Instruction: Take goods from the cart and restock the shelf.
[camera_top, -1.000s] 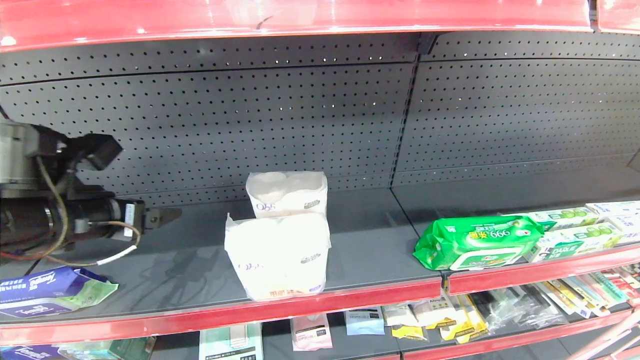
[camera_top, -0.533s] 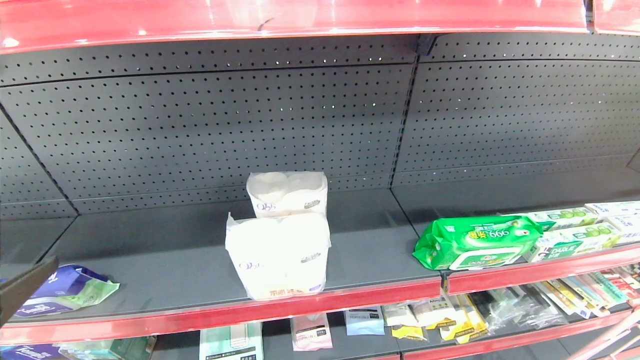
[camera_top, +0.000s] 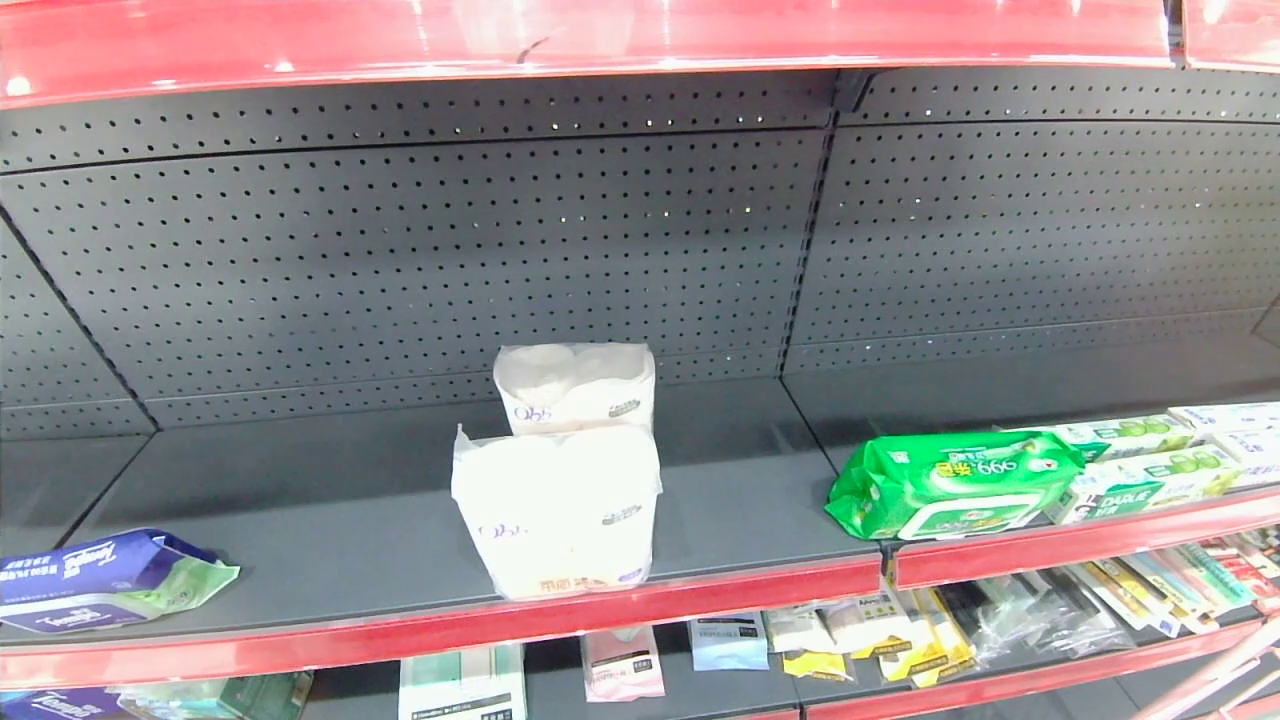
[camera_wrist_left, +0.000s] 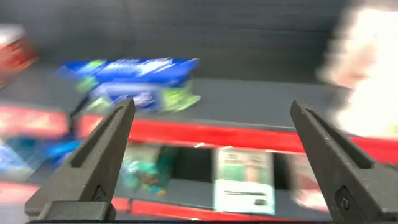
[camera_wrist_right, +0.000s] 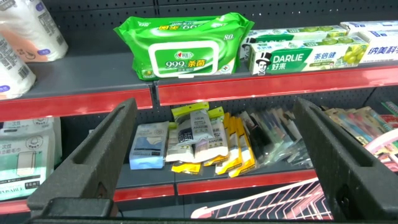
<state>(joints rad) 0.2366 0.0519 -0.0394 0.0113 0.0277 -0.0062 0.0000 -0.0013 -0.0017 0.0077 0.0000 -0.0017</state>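
Two white roll packs on shelf (camera_top: 350, 540): front pack (camera_top: 555, 510) at lip, rear pack (camera_top: 575, 385) just behind. One blue tissue pack (camera_top: 105, 580) far left, one green wipes pack (camera_top: 950, 485) right. Left gripper (camera_wrist_left: 211, 106) and right gripper (camera_wrist_right: 214, 102) both spread wide, empty. Judged: between placements. Next calls for reach down to cart (camera_wrist_right: 261, 199), low before shelf, for fresh item.
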